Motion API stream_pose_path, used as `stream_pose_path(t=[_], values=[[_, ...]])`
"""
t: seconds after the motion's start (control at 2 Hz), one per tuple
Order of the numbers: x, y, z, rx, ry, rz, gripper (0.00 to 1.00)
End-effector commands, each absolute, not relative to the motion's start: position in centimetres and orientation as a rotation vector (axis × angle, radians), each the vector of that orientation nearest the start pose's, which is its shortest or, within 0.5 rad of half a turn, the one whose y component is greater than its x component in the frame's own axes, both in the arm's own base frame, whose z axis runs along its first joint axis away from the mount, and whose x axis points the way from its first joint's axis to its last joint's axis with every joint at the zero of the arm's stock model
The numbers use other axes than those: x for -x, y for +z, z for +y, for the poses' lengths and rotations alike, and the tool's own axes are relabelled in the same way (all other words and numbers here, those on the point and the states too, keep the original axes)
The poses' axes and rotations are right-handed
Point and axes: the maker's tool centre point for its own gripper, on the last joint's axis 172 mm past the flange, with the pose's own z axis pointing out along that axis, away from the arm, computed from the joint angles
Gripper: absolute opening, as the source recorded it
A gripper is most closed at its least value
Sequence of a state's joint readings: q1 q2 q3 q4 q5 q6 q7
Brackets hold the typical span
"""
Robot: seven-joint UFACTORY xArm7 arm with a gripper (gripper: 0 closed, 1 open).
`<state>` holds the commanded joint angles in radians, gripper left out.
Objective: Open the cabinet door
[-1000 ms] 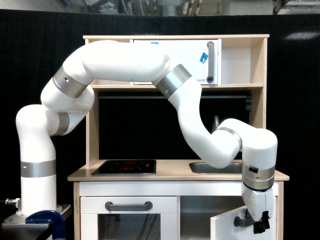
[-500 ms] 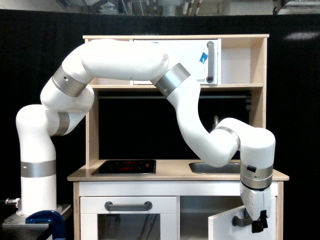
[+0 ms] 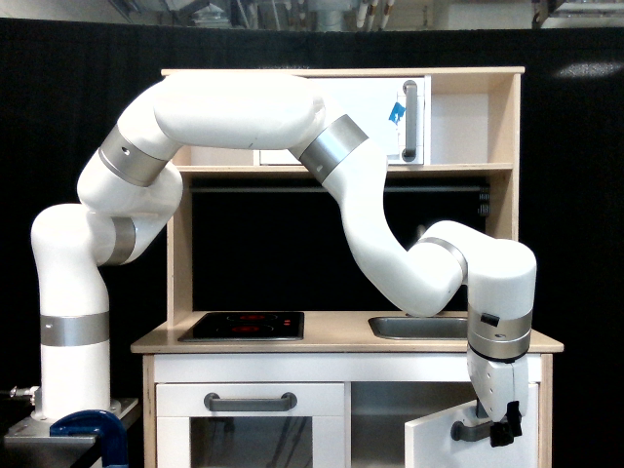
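The cabinet door is the plain white panel at the toy kitchen's lower right. It stands swung partly outward, with a dark opening showing to its left. Its horizontal grey bar handle shows near the panel's top. My gripper hangs at a slant from the wrist at the right end of that handle, its black fingers wide open. The door's lower part is cut off by the frame's bottom edge.
The oven door with a grey handle sits at the exterior view's lower left, under the black hob. The sink lies just behind my wrist. A white upper door with a vertical handle and blue tape is above. A blue clamp stands by the arm's base.
My gripper has risen a little, still open, and the cabinet door's free edge has swung slightly further out with it.
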<state>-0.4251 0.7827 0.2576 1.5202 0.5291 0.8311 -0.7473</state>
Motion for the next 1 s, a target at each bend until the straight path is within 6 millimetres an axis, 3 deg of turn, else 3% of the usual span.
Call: stream_pose_path(t=[0.5,1.0], values=[[-61.2,6.5,-3.6,2.590,-0.222,-0.170,1.00],[-59.1,16.0,-6.1,2.590,-0.222,-0.170,1.00]])
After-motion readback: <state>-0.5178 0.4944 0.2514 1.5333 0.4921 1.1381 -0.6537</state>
